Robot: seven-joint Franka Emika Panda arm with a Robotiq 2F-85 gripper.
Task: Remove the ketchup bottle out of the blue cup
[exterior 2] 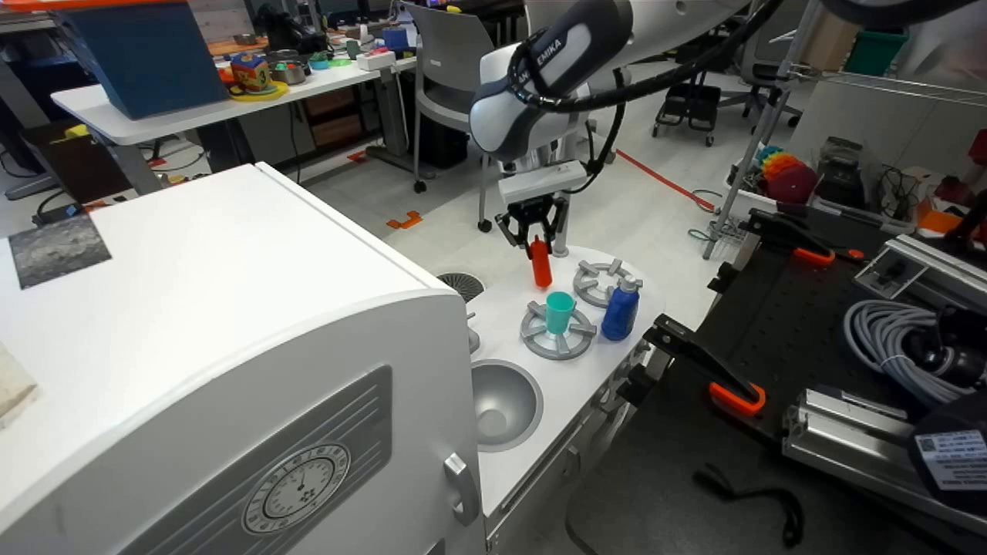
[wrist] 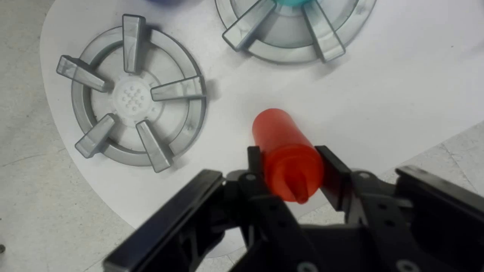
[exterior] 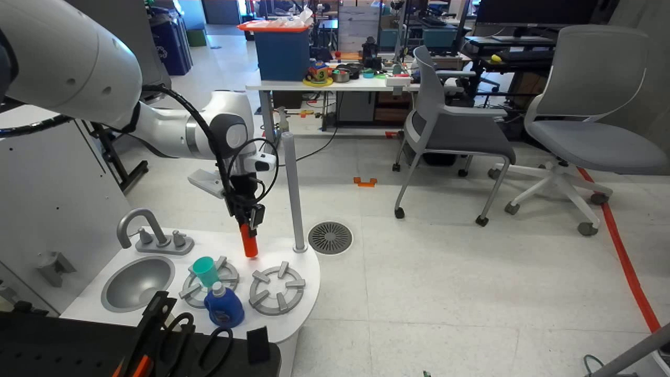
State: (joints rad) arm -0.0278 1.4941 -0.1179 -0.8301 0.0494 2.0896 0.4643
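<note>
Wrist view: the gripper (wrist: pixel 291 162) pinches the ketchup bottle (wrist: pixel 281 136), its nozzle facing the camera, near a gray burner (wrist: pixel 176 89). In an exterior view, the ketchup bottle is outside the blue cup (exterior: pixel 205 273), slightly tilted; I cannot tell whether it touches the white counter (exterior: pixel 272 251). In an exterior view, the blue cup sits on another burner (exterior 2: pixel 580 330), near a dark blue bottle (exterior 2: pixel 620 313).

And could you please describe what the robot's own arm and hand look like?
The arm is mostly white, with smooth rounded segments and dark grey sections; in an exterior view, one carries white lettering ending in "EMIKA". The hand is black, with two jointed fingers and pale round pins. Black cables run along the arm and loop near the hand.
</note>
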